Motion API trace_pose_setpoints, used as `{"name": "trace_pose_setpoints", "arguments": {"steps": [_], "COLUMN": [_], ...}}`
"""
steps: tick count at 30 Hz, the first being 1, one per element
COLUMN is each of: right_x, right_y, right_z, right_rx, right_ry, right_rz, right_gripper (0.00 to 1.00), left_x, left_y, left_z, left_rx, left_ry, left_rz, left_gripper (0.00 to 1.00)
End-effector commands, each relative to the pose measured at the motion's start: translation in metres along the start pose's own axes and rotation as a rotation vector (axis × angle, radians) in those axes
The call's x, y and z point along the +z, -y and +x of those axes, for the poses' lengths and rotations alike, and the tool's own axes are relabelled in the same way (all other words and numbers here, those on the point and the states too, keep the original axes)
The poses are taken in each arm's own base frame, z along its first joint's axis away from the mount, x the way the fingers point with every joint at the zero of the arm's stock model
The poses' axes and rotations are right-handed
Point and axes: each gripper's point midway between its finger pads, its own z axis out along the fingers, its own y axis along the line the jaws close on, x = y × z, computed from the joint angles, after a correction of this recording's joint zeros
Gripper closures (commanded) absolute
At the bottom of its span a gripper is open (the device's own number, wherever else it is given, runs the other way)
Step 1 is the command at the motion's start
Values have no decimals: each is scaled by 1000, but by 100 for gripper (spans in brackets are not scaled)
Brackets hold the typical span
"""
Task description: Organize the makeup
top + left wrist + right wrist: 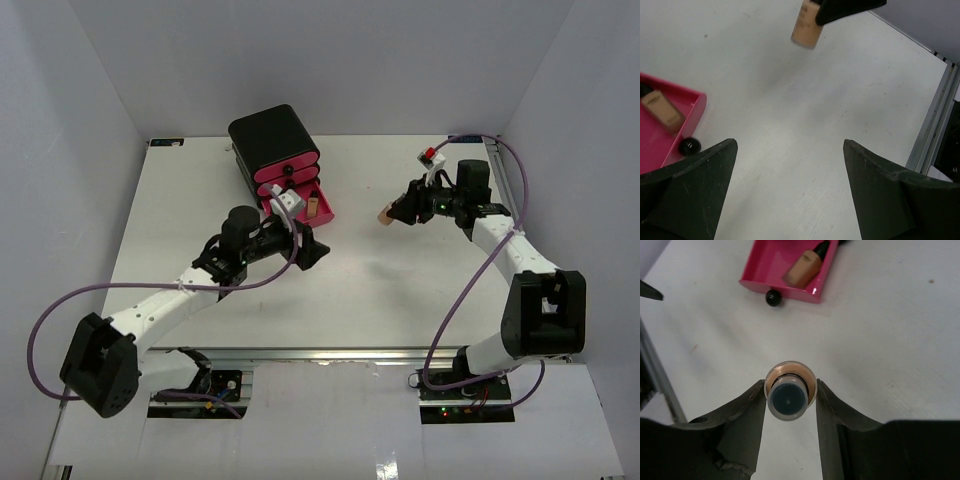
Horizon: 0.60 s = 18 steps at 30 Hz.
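My right gripper (400, 212) is shut on a small tan bottle with a dark cap (788, 393) and holds it above the table, right of the drawer box; the bottle's tan end (384, 215) pokes out to the left. It also shows at the top of the left wrist view (807, 27). A second tan bottle (807, 266) lies in the open bottom pink drawer (322, 213), seen also in the left wrist view (662, 111). My left gripper (318, 252) is open and empty, high over the table just in front of that drawer. Lipsticks and orange tube are out of view.
The black box with three pink drawers (275, 140) stands at the back centre-left. The open drawer's black knob (773, 297) faces the table's middle. A metal rail (932, 125) runs along the table's near edge.
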Motion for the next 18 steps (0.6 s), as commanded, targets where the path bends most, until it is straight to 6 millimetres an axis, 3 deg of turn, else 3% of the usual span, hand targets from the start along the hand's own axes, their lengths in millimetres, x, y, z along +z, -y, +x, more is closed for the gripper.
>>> {"name": "trace_pose_setpoints", "arguments": {"steps": [1, 8, 12, 18], "right_x": [-16, -28, -32, -35], "right_y": [-52, -74, -81, -85], "right_z": [10, 17, 17, 14], "right_rx": [152, 186, 195, 198], "right_ry": [-14, -12, -8, -2], "right_rz": [-200, -249, -264, -274], "right_gripper": [79, 79, 79, 79], "left_x": [41, 96, 115, 125], "left_y": [27, 43, 52, 59], "left_z": [-61, -64, -58, -39], "left_rx": [107, 167, 196, 226], "left_ry": [119, 83, 41, -20], "left_rz": [-3, -11, 12, 19], "left_gripper": [2, 2, 2, 2]}}
